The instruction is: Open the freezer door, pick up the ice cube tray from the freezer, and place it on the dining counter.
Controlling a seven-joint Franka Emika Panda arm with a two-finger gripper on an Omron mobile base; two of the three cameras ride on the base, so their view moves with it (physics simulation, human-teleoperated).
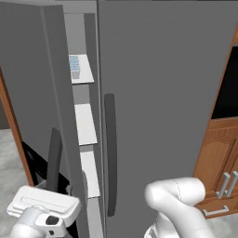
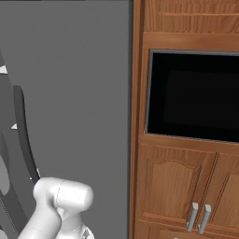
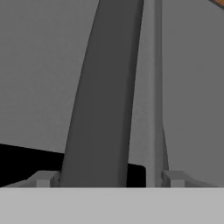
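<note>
The freezer door (image 1: 35,93) stands part open, swung out toward the left side of the left base view, and a narrow gap shows the freezer (image 1: 80,42) behind it. Three white shelves (image 1: 85,123) step down through that gap. The ice cube tray (image 1: 74,66) lies on the top shelf, at about 10 o'clock from the picture's centre, pale blue and well inside the compartment.

The gripper (image 1: 52,197) is low in the left base view, at about 7 o'clock, with the white hand block (image 1: 44,203) sitting at the foot of the door's dark curved handle (image 1: 54,160). In the hand view the handle (image 3: 105,92) runs up from 6 o'clock toward 12 o'clock, wide and close, between two grey finger tips (image 3: 43,178) at the bottom corners. The claw is spread, one tip on each side of the handle; whether the tips touch it I cannot tell, as the bottom of that view cuts them off. A black strip of the dispenser panel (image 3: 26,164) shows at 8 o'clock behind the handle.

The plain door (image 1: 162,93) is closed, its own handle (image 1: 109,153) upright beside the gap. At 3 o'clock stand wooden cabinets (image 2: 177,186) with a black oven window (image 2: 193,98) and two metal pulls (image 2: 198,217).
</note>
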